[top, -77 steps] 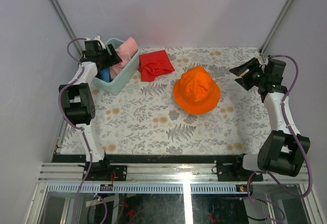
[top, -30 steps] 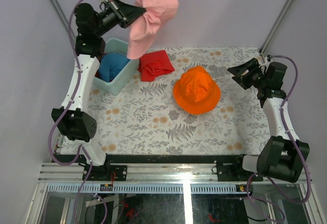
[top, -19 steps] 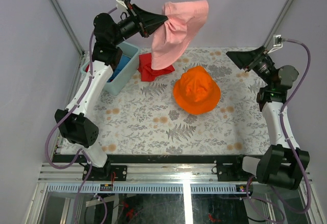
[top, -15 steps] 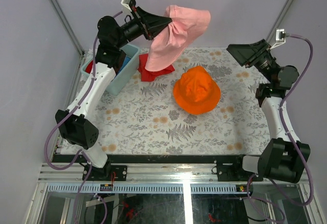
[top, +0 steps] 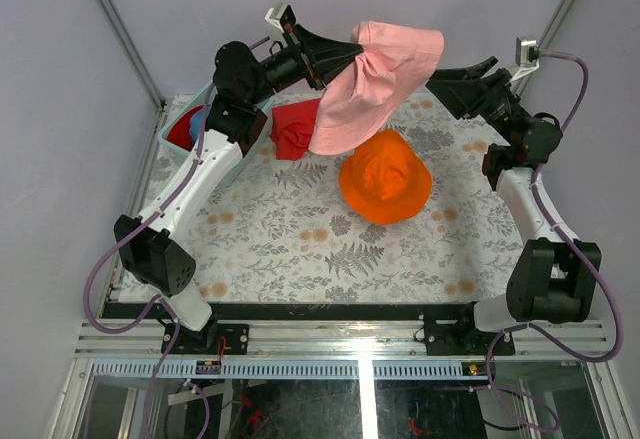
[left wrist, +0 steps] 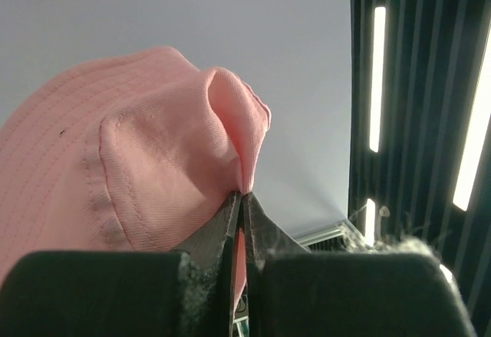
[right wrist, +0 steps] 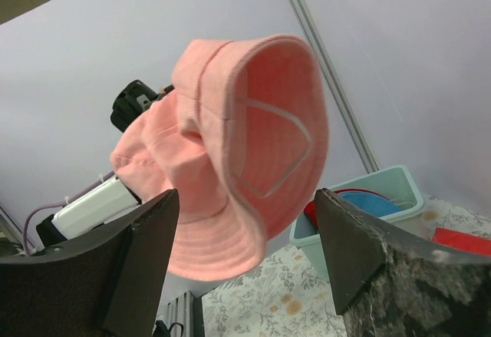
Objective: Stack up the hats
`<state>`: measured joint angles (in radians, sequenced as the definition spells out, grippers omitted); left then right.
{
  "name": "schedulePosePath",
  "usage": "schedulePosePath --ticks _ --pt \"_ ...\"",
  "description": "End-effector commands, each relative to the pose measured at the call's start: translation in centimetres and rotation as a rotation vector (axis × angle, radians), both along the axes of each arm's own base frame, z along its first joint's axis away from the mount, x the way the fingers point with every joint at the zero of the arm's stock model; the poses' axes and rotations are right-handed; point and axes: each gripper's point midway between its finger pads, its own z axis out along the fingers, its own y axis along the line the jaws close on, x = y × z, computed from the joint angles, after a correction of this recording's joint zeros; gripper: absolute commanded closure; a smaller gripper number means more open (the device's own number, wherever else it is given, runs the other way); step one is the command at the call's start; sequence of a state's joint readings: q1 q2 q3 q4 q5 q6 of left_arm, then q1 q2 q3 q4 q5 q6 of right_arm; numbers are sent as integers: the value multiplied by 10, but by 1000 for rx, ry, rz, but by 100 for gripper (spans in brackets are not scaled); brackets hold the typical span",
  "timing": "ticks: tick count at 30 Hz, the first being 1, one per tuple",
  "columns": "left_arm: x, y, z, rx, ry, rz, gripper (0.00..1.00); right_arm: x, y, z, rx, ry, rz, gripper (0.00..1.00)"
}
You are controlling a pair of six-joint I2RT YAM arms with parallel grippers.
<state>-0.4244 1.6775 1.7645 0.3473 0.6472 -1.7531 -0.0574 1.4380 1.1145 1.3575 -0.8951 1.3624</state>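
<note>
My left gripper (top: 352, 55) is shut on a pinch of the pink hat's (top: 377, 87) crown and holds it high in the air. The hat hangs high above and behind the orange hat (top: 385, 177), which lies brim-down on the table. In the left wrist view the pink hat (left wrist: 138, 153) bunches at my closed fingertips (left wrist: 243, 196). My right gripper (top: 452, 77) is raised and open, apart from the pink hat's right side. In the right wrist view the pink hat (right wrist: 245, 137) hangs ahead of my right gripper (right wrist: 245, 196). A blue hat (right wrist: 374, 201) and a red hat (right wrist: 316, 212) lie in the bin.
A teal bin (right wrist: 399, 182) stands at the back left corner, partly hidden behind my left arm in the top view. A flat red cloth (top: 292, 129) lies beside it, just left of the orange hat. The floral tablecloth (top: 300, 249) covers the table.
My left arm lifted the pink hat out of the bin and carried it right, over towards the orange hat. My right arm rose and swung left towards the hat, its jaws spreading wider.
</note>
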Motion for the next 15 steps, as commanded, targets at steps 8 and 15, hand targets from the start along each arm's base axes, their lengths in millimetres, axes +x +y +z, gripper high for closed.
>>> schedulePosePath --ticks 8,15 --pt "-11 4 28 -66 -73 6 100 -13 12 43 54 -155 37 23" --pt "5 0 17 -72 -64 31 100 -17 24 33 70 -115 63 33"
